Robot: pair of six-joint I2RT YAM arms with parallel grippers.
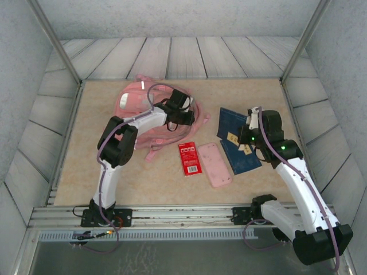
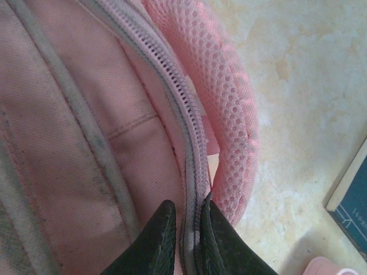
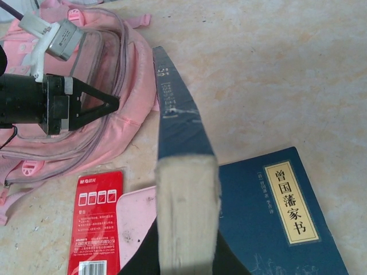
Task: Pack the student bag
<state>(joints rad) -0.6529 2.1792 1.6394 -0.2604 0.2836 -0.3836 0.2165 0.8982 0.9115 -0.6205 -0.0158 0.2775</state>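
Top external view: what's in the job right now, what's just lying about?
In hand: student bag, left claw pinching its zip edge; upright blue book in right claw.
Lying about: flat blue book, red card pack, pink pencil case.

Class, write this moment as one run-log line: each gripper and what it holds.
left gripper: shut on student bag zip edge | right gripper: shut on blue book
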